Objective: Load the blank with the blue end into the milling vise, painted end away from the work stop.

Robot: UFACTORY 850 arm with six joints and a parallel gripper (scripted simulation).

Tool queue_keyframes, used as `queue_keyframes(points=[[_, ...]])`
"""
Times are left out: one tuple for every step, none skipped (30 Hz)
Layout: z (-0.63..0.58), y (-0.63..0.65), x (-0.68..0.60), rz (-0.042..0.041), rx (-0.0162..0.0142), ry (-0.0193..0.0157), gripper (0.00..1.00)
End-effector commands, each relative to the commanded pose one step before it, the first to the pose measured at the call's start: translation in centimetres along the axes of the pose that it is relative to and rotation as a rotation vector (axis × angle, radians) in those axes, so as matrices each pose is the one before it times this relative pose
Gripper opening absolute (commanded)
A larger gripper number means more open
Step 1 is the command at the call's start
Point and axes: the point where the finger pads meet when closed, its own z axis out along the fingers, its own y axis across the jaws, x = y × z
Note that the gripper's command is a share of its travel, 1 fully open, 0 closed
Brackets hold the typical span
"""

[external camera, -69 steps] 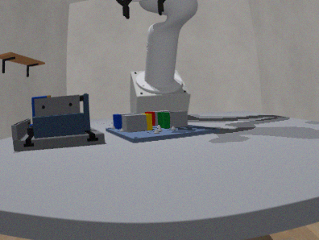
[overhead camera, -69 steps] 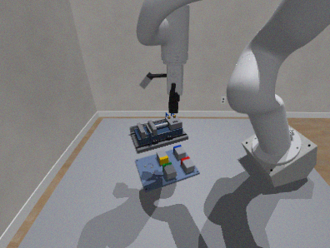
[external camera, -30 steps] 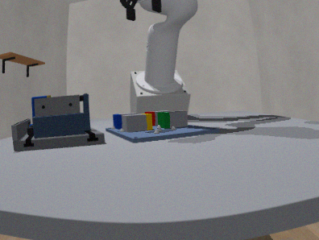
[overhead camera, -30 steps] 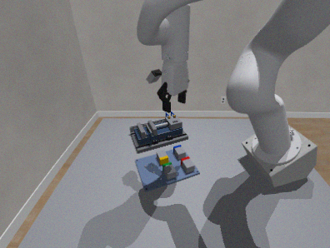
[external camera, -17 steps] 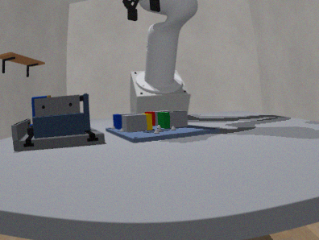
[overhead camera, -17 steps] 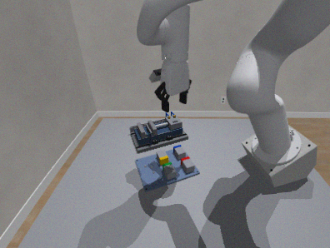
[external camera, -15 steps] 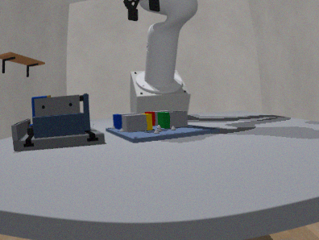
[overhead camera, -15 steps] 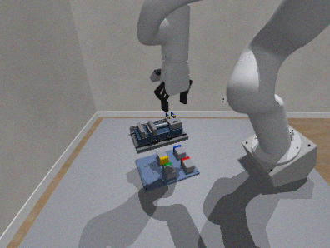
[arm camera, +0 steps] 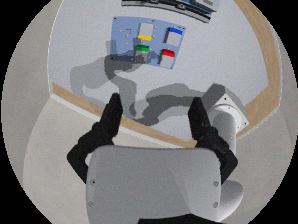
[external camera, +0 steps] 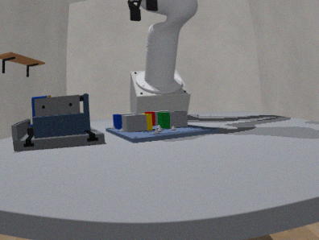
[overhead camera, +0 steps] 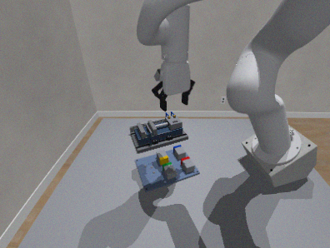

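Note:
The blank with the blue end (overhead camera: 180, 154) (external camera: 117, 121) (arm camera: 173, 37) lies on the infeed plate (overhead camera: 147, 180) (external camera: 137, 138) (arm camera: 119, 42), beside the yellow-ended blank (overhead camera: 163, 161) (external camera: 134, 122) (arm camera: 146, 30). In the exterior view its grey body is mostly hidden. The milling vise (overhead camera: 152, 127) (external camera: 60, 125) stands behind the plate in the top view and is cut off at the top of the wrist view. No blank shows between its jaws, though the low bars are hidden. My gripper (overhead camera: 174, 105) (external camera: 143, 12) (arm camera: 156, 102) is open and empty, high above the table.
The green-ended blank (overhead camera: 169, 171) (external camera: 163, 120) (arm camera: 142, 49) and red-ended blank (overhead camera: 188, 166) (external camera: 150, 115) (arm camera: 168, 53) also lie on the infeed plate. Small pale cones (external camera: 159, 129) stand there. Blue hoses rise from the vise's right end in the top view.

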Motion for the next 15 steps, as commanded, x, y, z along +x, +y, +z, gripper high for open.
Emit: queue_keyframes(points=[[-0.048, -0.051, 0.040, 0.10724, -0.00619, 0.00346, 1.00], [0.000, 0.000, 0.000, 0.02299, -0.00074, 0.00017, 1.00], [0.000, 0.000, 0.000, 0.02299, -0.00074, 0.00017, 1.00], [0.000, 0.000, 0.000, 0.00000, 0.00000, 0.00000, 1.00], [0.000, 0.000, 0.000, 0.00000, 0.00000, 0.00000, 1.00], [0.000, 0.000, 0.000, 0.00000, 0.00000, 0.00000, 1.00], [0.000, 0.000, 0.000, 0.00000, 0.00000, 0.00000, 1.00], [0.000, 0.000, 0.000, 0.00000, 0.00000, 0.00000, 1.00], [0.000, 0.000, 0.000, 0.00000, 0.00000, 0.00000, 1.00], [0.000, 0.000, 0.000, 0.00000, 0.00000, 0.00000, 1.00], [-0.001, 0.001, 0.003, -0.00660, 0.00344, -0.00170, 0.75], [0.000, 0.000, 0.000, 0.00000, 0.00000, 0.00000, 0.75], [0.000, 0.000, 0.000, 0.00000, 0.00000, 0.00000, 0.75], [0.000, 0.000, 0.000, 0.00000, 0.00000, 0.00000, 0.75], [0.000, 0.000, 0.000, 0.00000, 0.00000, 0.00000, 0.75]])
